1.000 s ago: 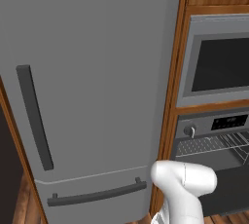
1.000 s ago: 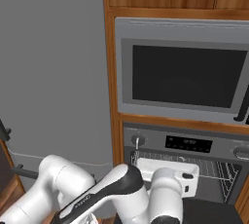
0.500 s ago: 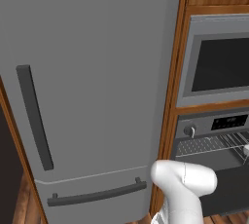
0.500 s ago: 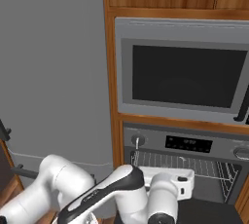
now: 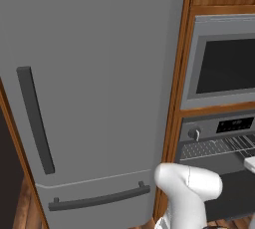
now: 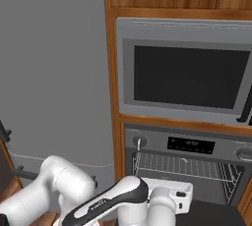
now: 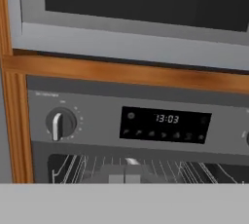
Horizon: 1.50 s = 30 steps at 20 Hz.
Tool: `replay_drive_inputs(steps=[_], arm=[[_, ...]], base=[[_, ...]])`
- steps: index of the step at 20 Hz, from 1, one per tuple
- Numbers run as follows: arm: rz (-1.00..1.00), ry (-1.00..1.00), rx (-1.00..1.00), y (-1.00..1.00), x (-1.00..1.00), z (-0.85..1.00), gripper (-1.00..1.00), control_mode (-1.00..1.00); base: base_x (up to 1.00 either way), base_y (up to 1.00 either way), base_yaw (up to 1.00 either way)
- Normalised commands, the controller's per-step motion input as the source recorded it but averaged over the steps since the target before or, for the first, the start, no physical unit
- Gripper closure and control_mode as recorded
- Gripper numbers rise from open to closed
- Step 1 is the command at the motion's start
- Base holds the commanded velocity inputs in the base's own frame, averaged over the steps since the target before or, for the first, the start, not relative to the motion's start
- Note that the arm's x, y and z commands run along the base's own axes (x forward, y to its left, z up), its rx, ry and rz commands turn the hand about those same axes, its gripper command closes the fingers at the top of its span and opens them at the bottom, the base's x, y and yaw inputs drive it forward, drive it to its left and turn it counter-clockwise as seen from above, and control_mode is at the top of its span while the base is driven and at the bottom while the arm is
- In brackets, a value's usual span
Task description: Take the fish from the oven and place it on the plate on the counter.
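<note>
Right, big grey fridge left, microwave above the oven, its cavity open with a small pale thing on the rack. Fish: likely that small pale thing. Gripper fingers pressed together, empty, facing the oven. Risk: reaching in with fingers together would shove the fish back or snag the wires.

Oven cavity cut off below, contents indistinct behind racks.
</note>
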Motion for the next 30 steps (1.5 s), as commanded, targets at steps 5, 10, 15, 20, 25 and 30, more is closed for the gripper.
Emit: replay_drive_inputs(steps=[5, 10, 15, 20, 25, 30], arm=[[0.00, 0.00, 0.03, -0.05, 0.24, -0.21, 1.00, -1.00], [0.00, 0.02, 0.02, -0.12, 0.48, 0.00, 1.00, -1.00], [0.01, 0.01, 0.00, -0.03, 0.49, -0.05, 1.00, -1.00], [0.02, 0.05, 0.00, 0.00, 0.24, -0.40, 1.00, -1.00], [0.03, 0.07, 0.00, 0.00, 0.17, -0.27, 1.00, -1.00], [0.01, 0.00, 0.00, -0.05, 0.26, -0.18, 1.00, -1.00]], base=[[0.00, 0.00, 0.00], [0.00, 0.00, 0.00], [0.00, 0.00, 0.00], [0.00, 0.00, 0.00], [0.00, 0.00, 0.00], [0.00, 0.00, 0.00]])
